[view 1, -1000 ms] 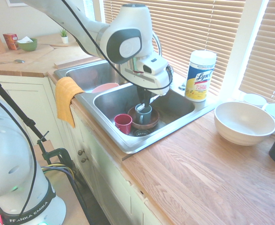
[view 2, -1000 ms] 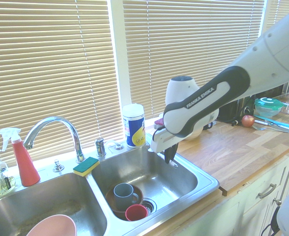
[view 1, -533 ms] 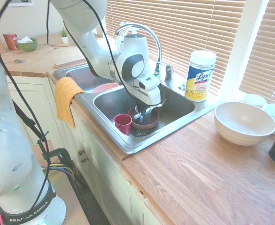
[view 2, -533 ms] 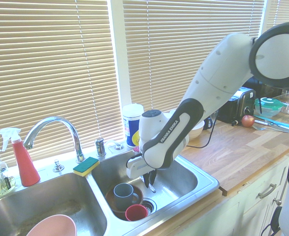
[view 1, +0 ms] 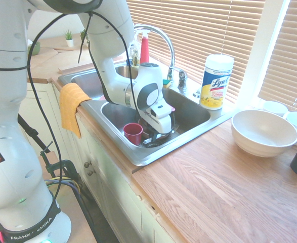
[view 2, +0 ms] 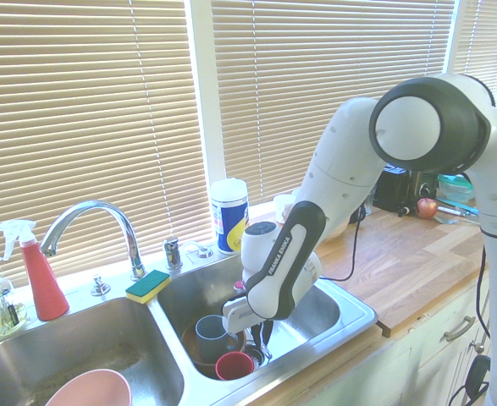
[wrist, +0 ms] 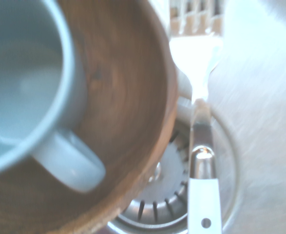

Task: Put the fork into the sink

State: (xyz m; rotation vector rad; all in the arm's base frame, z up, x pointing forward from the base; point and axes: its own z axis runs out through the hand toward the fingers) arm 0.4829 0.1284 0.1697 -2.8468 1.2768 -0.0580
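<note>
Holding the fork point(wrist: 201, 161): gripper point(view 2: 261, 337) clamped on its white handle, pointing down inside the sink point(view 2: 350, 326), in the basin nearer the wooden worktop point(view 1: 224, 177). Tines hang beyond the drain strainer point(wrist: 157, 197), just beside the brown bowl point(wrist: 133, 97) with the grey mug point(wrist: 30, 87) in it. Red cup point(view 1: 133, 133) near the basin's front edge. "Lysol" canister point(view 1: 216, 81) at the sink's back corner.

Slim fork with white handle and silver tines point(wrist: 202, 161), shiny steel sink point(view 2: 333, 317), grey-blue mug point(view 2: 209, 328) in brown wooden bowl point(wrist: 133, 97), dark red cup point(view 1: 133, 132), yellow cloth point(view 1: 71, 104), pink plate point(view 2: 91, 391), yellow-green sponge point(view 2: 148, 286), honey-brown wood desk point(view 1: 224, 187)
</note>
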